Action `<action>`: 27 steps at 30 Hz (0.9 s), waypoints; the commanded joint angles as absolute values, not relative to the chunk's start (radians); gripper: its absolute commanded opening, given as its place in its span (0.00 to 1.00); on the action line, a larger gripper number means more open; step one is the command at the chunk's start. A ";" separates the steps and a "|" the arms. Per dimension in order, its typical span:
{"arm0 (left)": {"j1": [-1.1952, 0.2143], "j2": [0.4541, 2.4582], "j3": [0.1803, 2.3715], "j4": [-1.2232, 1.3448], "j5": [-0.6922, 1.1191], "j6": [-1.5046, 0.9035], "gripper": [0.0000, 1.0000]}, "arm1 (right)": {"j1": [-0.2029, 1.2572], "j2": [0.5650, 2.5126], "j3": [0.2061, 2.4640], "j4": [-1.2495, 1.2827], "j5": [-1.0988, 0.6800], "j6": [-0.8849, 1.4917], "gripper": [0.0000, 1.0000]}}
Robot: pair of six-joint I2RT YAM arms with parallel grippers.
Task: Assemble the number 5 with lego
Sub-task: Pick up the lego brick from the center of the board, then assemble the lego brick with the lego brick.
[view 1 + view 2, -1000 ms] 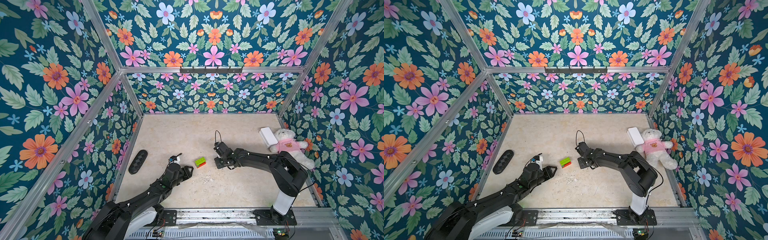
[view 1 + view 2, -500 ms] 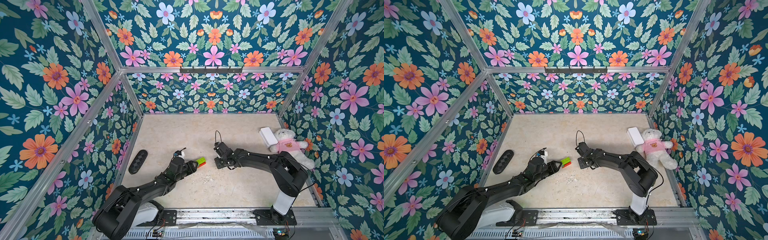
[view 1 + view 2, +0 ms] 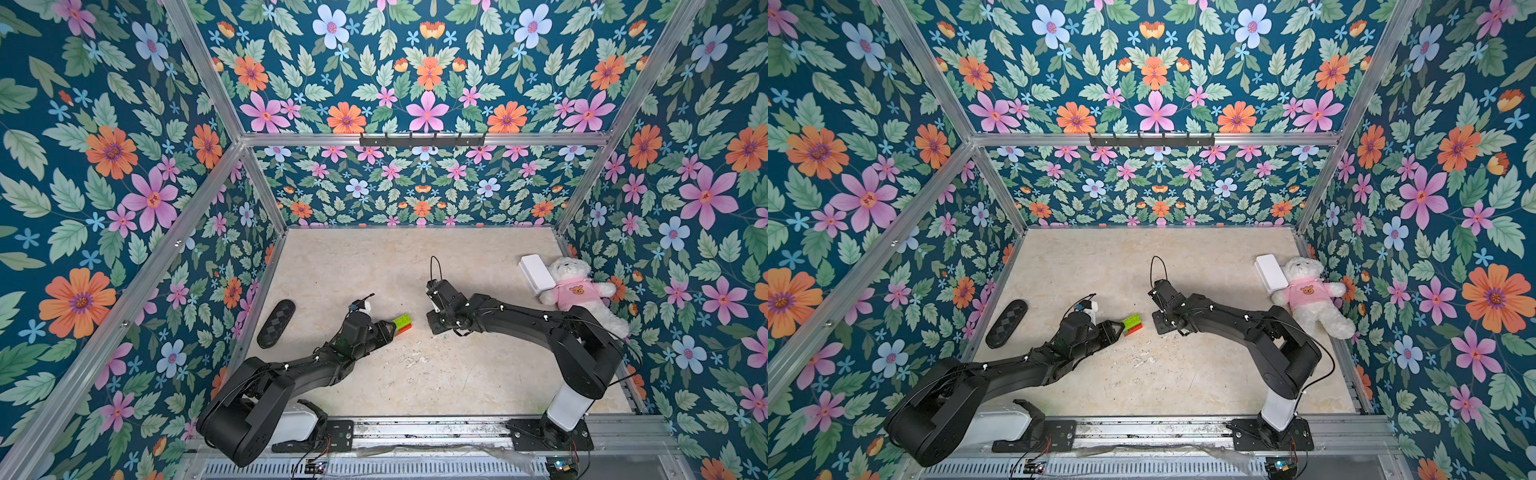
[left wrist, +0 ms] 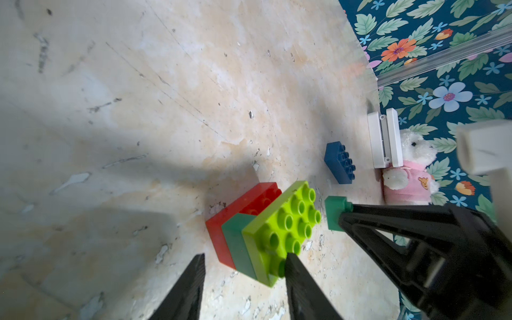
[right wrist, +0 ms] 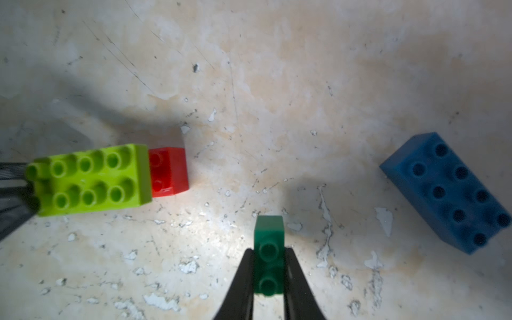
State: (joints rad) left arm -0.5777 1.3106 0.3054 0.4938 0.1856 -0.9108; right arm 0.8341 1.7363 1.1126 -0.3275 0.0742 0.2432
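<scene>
Left wrist view: the left gripper (image 4: 245,257), jaws spread, straddles one end of the red, dark-green and lime lego stack (image 4: 235,243), one finger (image 4: 293,266) touching lime. The right gripper (image 5: 268,255) is clenched on a dark-green brick (image 5: 268,230); in both top views the stack lies at its 9 o'clock on the bench (image 3: 415,395).

Glossy plastic lime brick (image 4: 279,230), glossy red brick (image 4: 243,205), scuffed matt tabletop (image 4: 138,110), fluffy cloth teddy (image 3: 577,291)

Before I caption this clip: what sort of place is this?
Likely a robot test booth: floral-print walls on an aluminium frame, left arm and right arm bolted to a front rail, lego on a worn tabletop.
</scene>
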 commanded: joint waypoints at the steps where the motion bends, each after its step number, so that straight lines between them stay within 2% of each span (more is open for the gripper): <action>1: -0.577 1.318 0.290 0.498 0.181 -0.896 0.48 | 0.843 1.725 1.154 -0.355 0.049 0.232 0.03; 27: -0.575 1.333 0.258 0.513 0.185 -0.882 0.39 | 0.904 1.907 1.428 -0.493 -0.034 0.135 0.03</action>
